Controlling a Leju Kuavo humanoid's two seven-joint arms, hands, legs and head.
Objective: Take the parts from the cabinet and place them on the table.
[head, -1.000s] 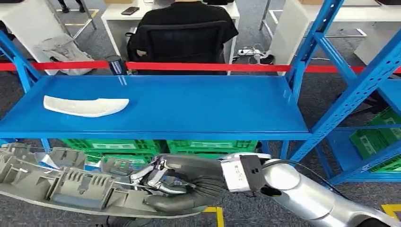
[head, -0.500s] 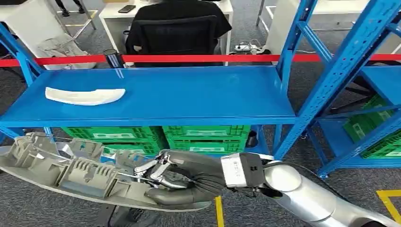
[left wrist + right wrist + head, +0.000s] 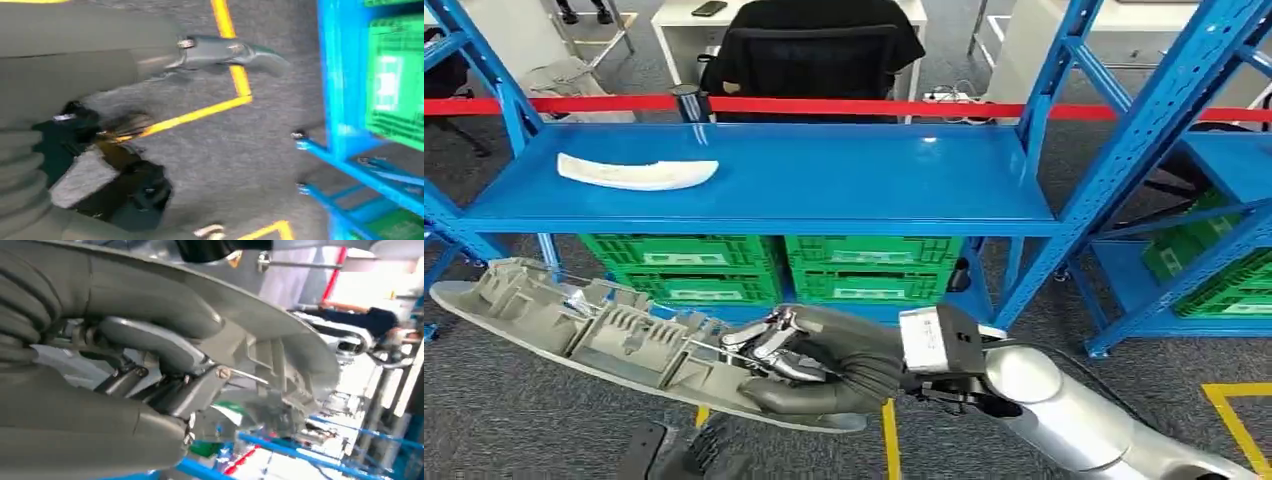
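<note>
One long grey plastic part (image 3: pixel 614 335) is being carried by the robot's right hand (image 3: pixel 809 365), which is gripping it near one end. The thumb is pressing under the part's smooth curved face while the fingers (image 3: pixel 764 345) are curling over its ribbed inner side. The right wrist view is showing the same clamp up close: the thumb (image 3: pixel 150 305) is lying along the curved shell (image 3: pixel 280 335), and the darker fingers are hooked into the ribs. Because the grip is at one end, most of the part is reaching out to the robot's left, low over the grey carpet (image 3: pixel 514 430). That is probably why the hand is holding so firmly.

Ahead, a blue shelf (image 3: pixel 844 190) of the rack is facing the robot. A second part, white and curved (image 3: pixel 636 172), is lying on the shelf's left side, well apart from the held one. It is probably waiting for a later trip. Green crates (image 3: pixel 774 268) are sitting under the shelf, and a black office chair (image 3: pixel 809 55) is standing behind a red barrier tape (image 3: pixel 844 106).

The left wrist view is blurred. It is looking down at carpet, yellow floor tape (image 3: pixel 235 55) and a blue rack leg, so whether the left hand (image 3: pixel 75 170) is spread or curled cannot be told.

No tabletop for the drop-off is identifiable here, so the placing is judged not yet done.
</note>
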